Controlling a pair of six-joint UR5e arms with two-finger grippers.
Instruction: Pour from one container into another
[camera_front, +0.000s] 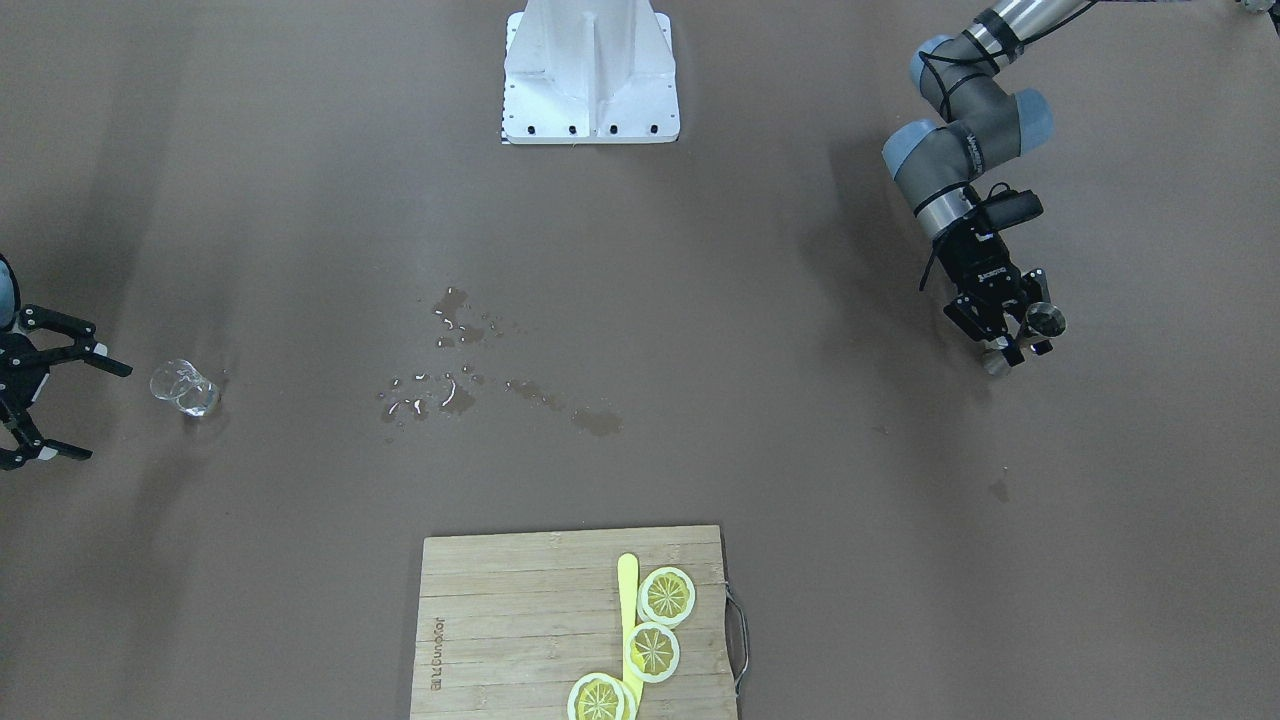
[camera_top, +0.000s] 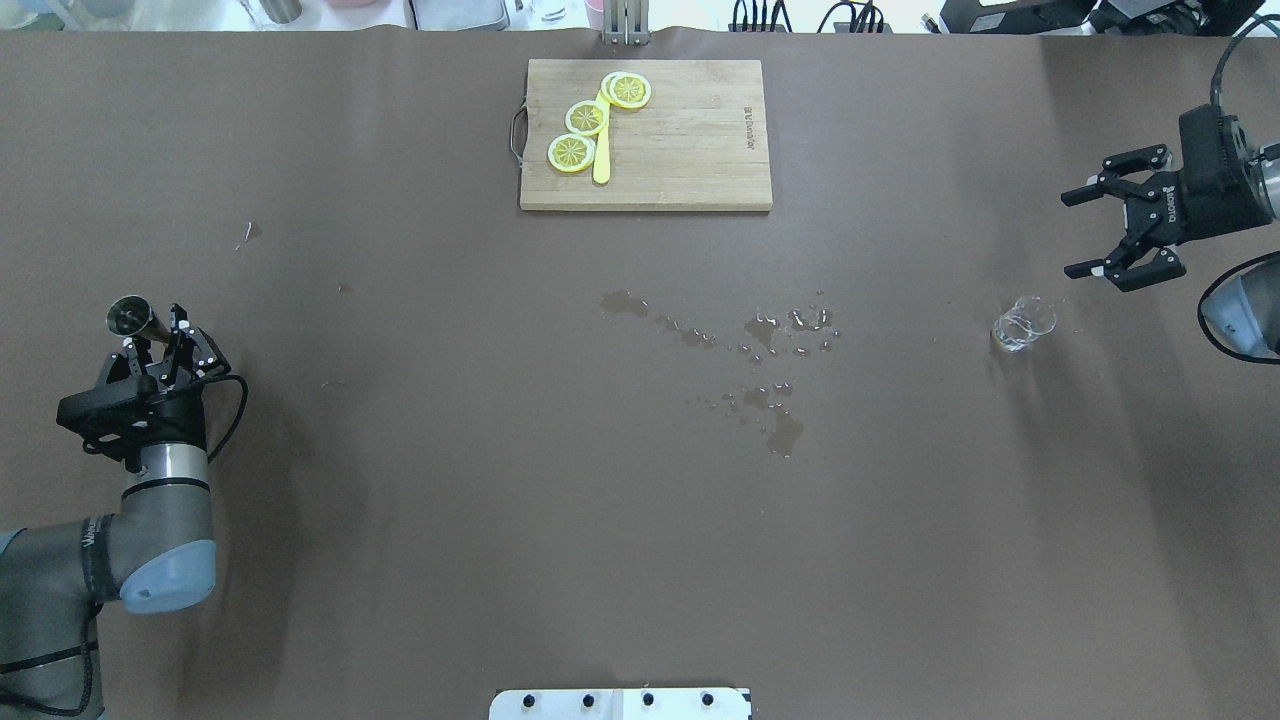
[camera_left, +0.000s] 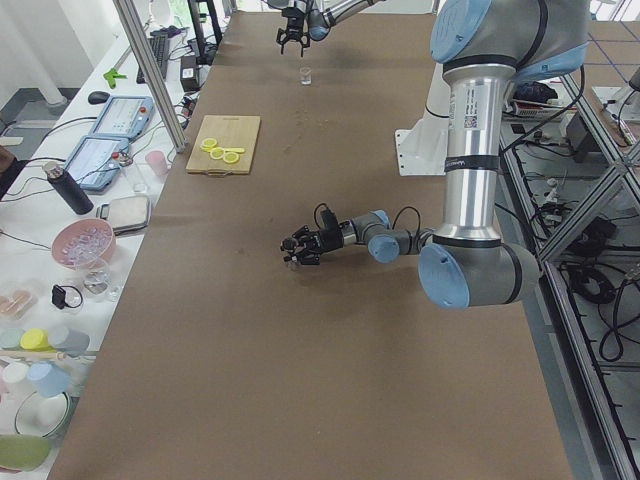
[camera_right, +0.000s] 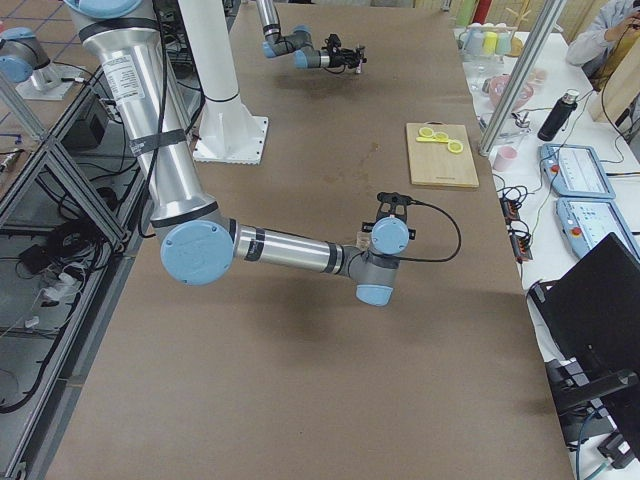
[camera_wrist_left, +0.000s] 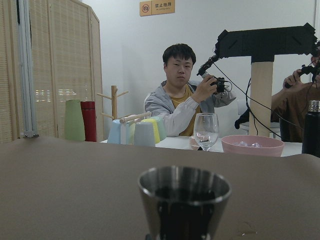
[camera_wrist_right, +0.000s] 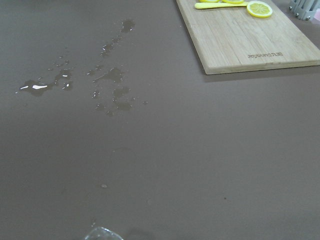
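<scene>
Overhead exterior: left hand (camera_top: 165, 338) clamps the jigger (camera_top: 128, 317), right hand (camera_top: 1075, 232) spread near the glass (camera_top: 1022, 325), board (camera_top: 690, 150) stamp unreadable.

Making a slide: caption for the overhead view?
Left end effector holds the jigger; right end effector open near the glass; spill between.
</scene>
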